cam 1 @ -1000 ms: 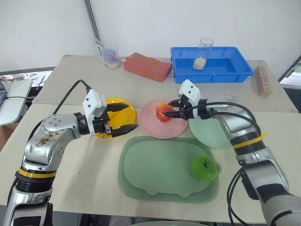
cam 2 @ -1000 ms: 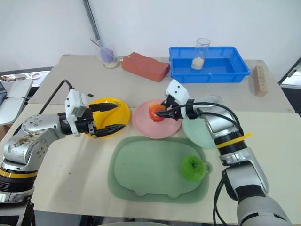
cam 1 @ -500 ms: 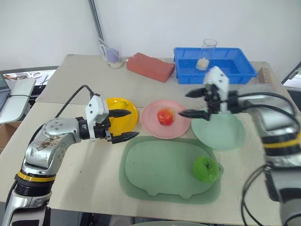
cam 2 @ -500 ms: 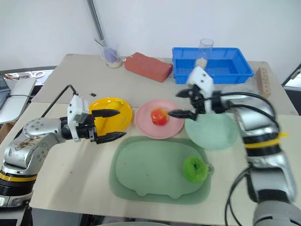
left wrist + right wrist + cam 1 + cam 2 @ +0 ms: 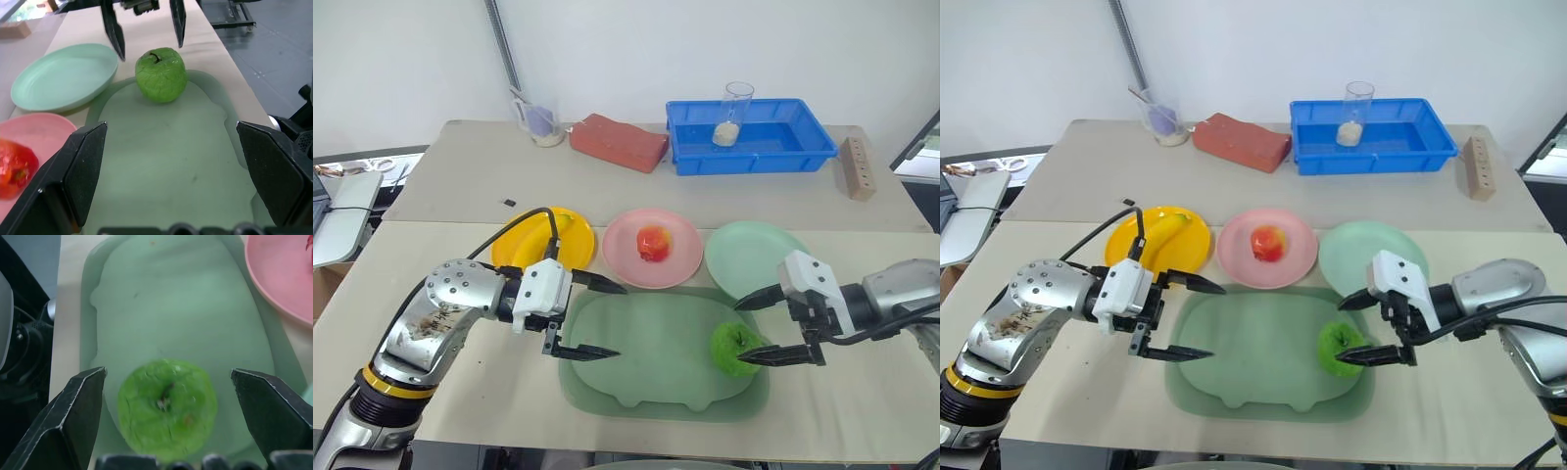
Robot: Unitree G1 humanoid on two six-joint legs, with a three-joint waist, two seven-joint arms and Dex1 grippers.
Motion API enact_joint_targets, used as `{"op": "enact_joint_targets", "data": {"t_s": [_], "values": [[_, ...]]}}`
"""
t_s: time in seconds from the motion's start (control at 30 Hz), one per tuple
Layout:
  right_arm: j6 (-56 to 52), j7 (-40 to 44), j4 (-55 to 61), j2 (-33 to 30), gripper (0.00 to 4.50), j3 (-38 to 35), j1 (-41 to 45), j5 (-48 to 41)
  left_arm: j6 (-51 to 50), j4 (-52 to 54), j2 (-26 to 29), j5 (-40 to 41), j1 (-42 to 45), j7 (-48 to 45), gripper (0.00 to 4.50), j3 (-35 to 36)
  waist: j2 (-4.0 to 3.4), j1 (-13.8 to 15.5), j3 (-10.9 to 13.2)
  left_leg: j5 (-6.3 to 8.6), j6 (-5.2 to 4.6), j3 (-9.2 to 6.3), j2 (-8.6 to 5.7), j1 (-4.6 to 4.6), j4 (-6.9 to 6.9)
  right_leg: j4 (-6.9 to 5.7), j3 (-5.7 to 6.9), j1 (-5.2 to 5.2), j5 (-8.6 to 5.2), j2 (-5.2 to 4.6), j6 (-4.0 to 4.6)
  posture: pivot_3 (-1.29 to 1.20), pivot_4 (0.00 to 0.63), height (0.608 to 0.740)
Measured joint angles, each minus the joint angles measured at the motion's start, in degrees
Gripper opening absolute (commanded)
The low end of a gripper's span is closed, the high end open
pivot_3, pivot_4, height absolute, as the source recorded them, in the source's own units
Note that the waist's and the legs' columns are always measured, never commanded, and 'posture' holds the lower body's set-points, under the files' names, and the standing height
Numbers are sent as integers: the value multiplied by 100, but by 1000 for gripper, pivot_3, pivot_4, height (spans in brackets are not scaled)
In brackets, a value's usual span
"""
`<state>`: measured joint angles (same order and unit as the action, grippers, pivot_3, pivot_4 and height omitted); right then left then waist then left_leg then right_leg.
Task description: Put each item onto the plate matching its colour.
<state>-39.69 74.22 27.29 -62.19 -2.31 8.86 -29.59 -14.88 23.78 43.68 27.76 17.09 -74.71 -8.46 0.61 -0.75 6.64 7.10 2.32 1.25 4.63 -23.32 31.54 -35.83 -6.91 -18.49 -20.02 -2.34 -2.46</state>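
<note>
The green apple (image 5: 736,348) lies on the right part of a dull-green tray (image 5: 646,357). My right gripper (image 5: 741,333) is open, with a finger (image 5: 274,406) on either side of the apple (image 5: 166,406) and not gripping it. The red-orange fruit (image 5: 653,241) rests on the pink plate (image 5: 680,264). On the yellow plate (image 5: 1190,250) lies the banana (image 5: 1163,231). Nothing is on the mint green plate (image 5: 754,257). My left gripper (image 5: 615,321) hangs open over the tray's left part, pointing at the apple (image 5: 161,73).
At the back of the table stand a blue bin (image 5: 793,147) with a glass cup (image 5: 736,113) in it, a red brick (image 5: 619,140), a clear jug (image 5: 540,119) and a wooden block (image 5: 858,168). A cable trails from my left arm.
My right gripper opened, left the red-orange fruit on the pink plate and drew back to the apple. My left gripper moved from the yellow plate to over the tray.
</note>
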Motion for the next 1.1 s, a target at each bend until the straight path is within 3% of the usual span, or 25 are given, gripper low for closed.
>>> {"op": "enact_joint_targets", "data": {"t_s": [0.2,0.5,0.67,0.73,0.87,0.97,1.1], "values": [[194,-189,75,-70,4463,-9,-493,217,2,7,-7,-29,12,20,4500,-17,1,3,1,31,-30,1,-2,2,35,7,1,9,-6,-8,-8,0,150,740],[538,-442,40,66,4463,241,-510,572,-14,155,-8,-45,-133,115,4500,-21,1,-8,1,34,-36,0,-2,6,36,7,1,13,-7,-7,-9,0,150,740],[828,-376,-60,56,3055,342,-503,695,-23,185,-6,-45,-187,166,4500,-19,1,6,1,34,-35,0,-3,6,39,8,2,15,-7,-8,-10,0,150,740],[843,-344,-102,54,2877,342,-474,684,-23,188,-6,-45,-200,212,4500,-16,1,4,1,34,-36,0,-3,7,39,8,2,16,-7,-8,-10,0,150,740],[625,-322,-175,21,2863,220,-243,445,-27,187,-6,-42,-198,268,4500,23,1,-1,1,35,-36,0,-3,6,38,7,1,19,-6,-8,-9,0,150,740],[61,-622,-528,237,2863,-143,434,-5,-31,106,-70,-43,-85,365,4500,83,2,-5,2,34,-36,-1,-3,8,40,6,2,20,-5,-7,-7,0,150,740],[-347,-1481,-1511,711,2863,-669,1425,-199,-78,-203,-710,-41,478,1022,4500,233,5,39,4,34,-37,-5,-10,5,45,9,2,24,-5,-9,-9,0,150,740]]}}
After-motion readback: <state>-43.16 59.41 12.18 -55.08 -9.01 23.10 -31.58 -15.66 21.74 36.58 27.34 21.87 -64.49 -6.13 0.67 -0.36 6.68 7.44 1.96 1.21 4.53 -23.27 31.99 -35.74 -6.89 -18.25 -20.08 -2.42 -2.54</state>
